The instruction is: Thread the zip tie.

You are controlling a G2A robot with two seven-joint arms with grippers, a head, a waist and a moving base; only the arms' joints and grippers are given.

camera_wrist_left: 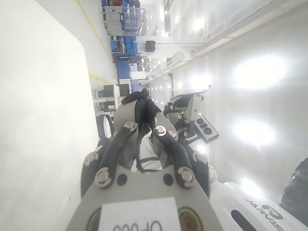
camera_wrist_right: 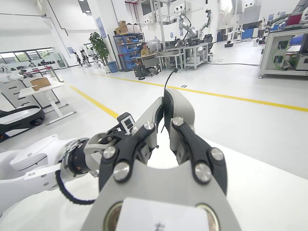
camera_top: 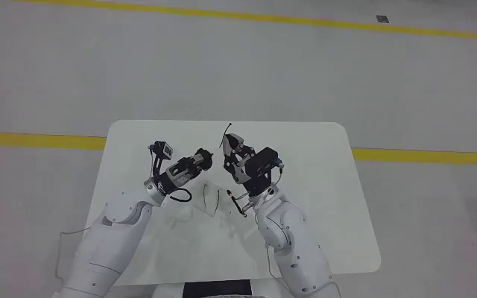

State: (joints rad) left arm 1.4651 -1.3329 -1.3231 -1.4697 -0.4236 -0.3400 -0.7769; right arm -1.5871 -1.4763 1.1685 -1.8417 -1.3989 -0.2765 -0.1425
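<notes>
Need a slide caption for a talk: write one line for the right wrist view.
Right gripper shut on a black zip tie whose head end juts out beyond it, over the white table.

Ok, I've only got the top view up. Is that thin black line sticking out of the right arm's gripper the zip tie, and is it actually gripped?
Observer: Yes. The right wrist view shows the right gripper with its jaws shut on the zip tie, pinched at the tips.
Operator: Which end sticks out past the tips?
Observer: What looks like the small blocky head. The thin tail runs back inside the gripper toward the wrist.
Operator: And the left gripper?
Observer: In the left wrist view the left gripper also has its jaws shut. I cannot tell whether it holds anything.
</notes>
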